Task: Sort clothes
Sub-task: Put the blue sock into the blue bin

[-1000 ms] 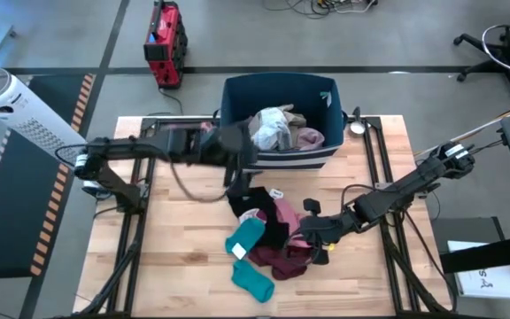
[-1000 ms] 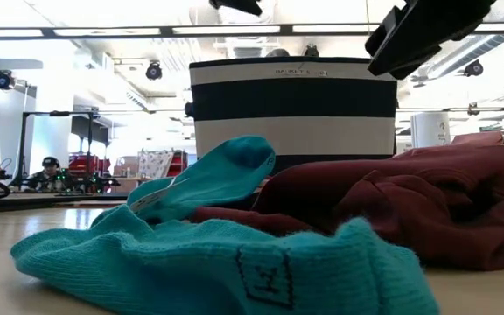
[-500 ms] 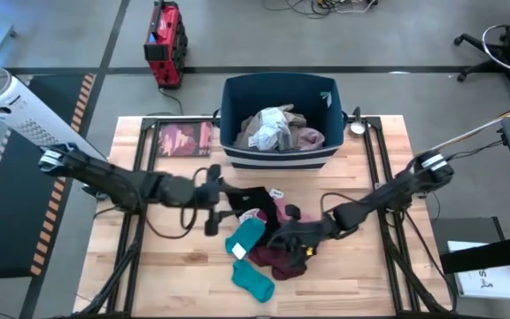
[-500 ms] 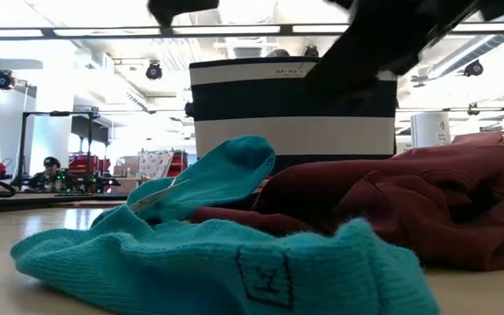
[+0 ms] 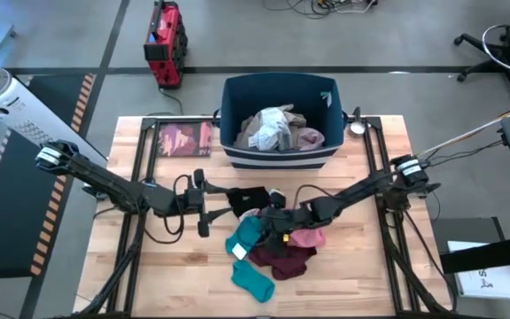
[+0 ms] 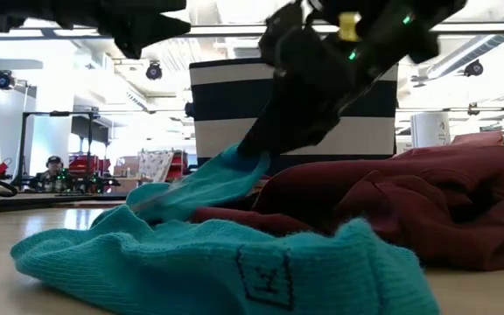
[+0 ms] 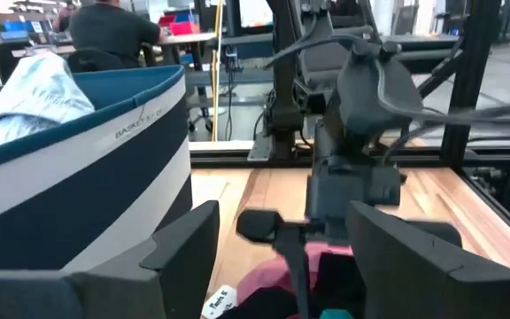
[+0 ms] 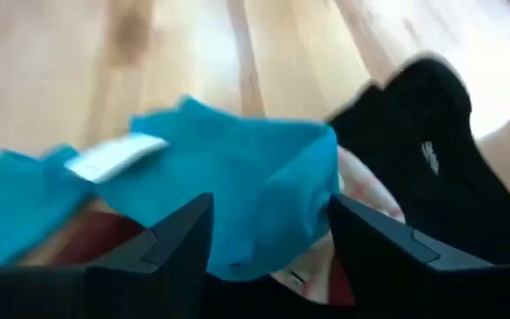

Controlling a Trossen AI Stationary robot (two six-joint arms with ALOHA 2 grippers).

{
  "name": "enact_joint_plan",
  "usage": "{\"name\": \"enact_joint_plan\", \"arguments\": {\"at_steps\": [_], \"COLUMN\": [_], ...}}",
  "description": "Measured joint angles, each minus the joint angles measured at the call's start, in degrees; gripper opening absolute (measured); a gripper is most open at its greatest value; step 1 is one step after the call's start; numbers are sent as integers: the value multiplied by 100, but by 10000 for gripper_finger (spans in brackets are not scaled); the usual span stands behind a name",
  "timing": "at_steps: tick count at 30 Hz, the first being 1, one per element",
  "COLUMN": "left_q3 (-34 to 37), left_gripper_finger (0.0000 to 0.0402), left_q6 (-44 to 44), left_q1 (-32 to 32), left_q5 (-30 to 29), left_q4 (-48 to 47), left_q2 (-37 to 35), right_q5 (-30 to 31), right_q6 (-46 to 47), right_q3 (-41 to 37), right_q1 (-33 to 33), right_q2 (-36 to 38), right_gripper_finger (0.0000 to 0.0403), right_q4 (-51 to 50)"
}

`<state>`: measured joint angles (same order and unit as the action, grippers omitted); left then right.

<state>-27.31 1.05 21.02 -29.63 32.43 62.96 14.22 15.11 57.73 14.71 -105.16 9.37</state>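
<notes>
The clothes lie in a pile at the table's middle: a teal sock, a second teal sock nearer the front edge, a maroon piece, a pink piece and a black piece. My right gripper is open, slanting down over the pile from the right. The first teal sock's far end sits between its fingers. My left gripper hovers open just left of the pile with nothing between its fingers. More clothes lie in the dark blue striped bin. My right gripper has the teal sock's far end between its open fingers, coming slanting down from the table's right. I cannot tell whether the fingers touch it. The sock lies on the pile.
The striped bin stands at the table's far middle. A dark red booklet lies left of it. Bare wood lies at the near left and near right. Cables loop beside my left arm. A person sits beyond the table.
My left gripper has swung from beside the bin toward the table's near edge and down to the left of the pile. My right gripper has gone toward the table's left edge, across the pile, to the teal sock's far end.
</notes>
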Motion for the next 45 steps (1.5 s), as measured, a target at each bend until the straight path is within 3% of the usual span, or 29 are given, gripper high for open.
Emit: {"name": "enact_joint_plan", "arguments": {"at_steps": [3, 6, 13, 19, 23, 31, 38, 45], "left_q3": [191, 297, 483, 496, 496, 496, 496, 496], "left_gripper_finger": [230, 224, 206, 190, 179, 169, 176, 180], "left_q6": [38, 53, -8, 45, 206, 313, 296, 293], "left_q1": [0, 0, 0, 0, 0, 2, 2, 2], "left_q5": [-6, -6, -4, -4, -2, 20, 18, 18], "left_q4": [209, 328, 408, 465, 557, 664, 658, 656], "left_q2": [-2, -2, 25, 26, 52, 66, 70, 70], "right_q5": [-118, -181, -221, -200, 267, 1470, 1515, 1151], "right_q6": [-9, -17, -366, -906, -1370, -2576, -2930, -2606], "right_q3": [181, 408, 1184, 2248, 3049, 4122, 4278, 3660], "right_q1": [-37, -37, -37, -46, -59, -339, -1209, -2599], "right_q2": [-243, -456, -606, -289, -21, 751, 1301, 1395], "right_gripper_finger": [202, 166, 14, 4, 3, 1, 0, 0], "right_q4": [28, 28, -797, -2619, -3555, -4047, -4255, -4526]}}
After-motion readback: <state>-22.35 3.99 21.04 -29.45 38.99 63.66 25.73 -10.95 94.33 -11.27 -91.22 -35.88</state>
